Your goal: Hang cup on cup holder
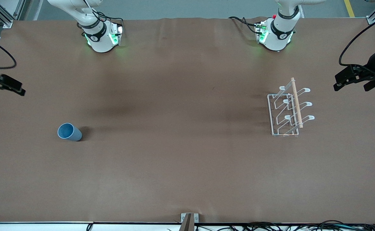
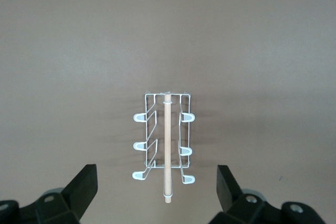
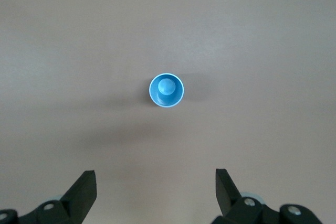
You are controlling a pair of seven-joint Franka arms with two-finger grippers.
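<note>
The light-blue cup (image 1: 69,132) stands upright, mouth up, on the brown table toward the right arm's end. It also shows in the right wrist view (image 3: 166,90), seen from above. The white wire cup holder (image 1: 289,109) with its wooden rod stands toward the left arm's end and holds no cup. It also shows in the left wrist view (image 2: 164,140). My right gripper (image 1: 20,89) (image 3: 155,184) is open and empty, up in the air at its end of the table, apart from the cup. My left gripper (image 1: 336,82) (image 2: 156,183) is open and empty, raised beside the cup holder.
The two arm bases (image 1: 101,38) (image 1: 275,35) stand along the table's edge farthest from the front camera. A small bracket (image 1: 189,219) sits at the table's nearest edge. Cables (image 1: 303,226) lie below that edge.
</note>
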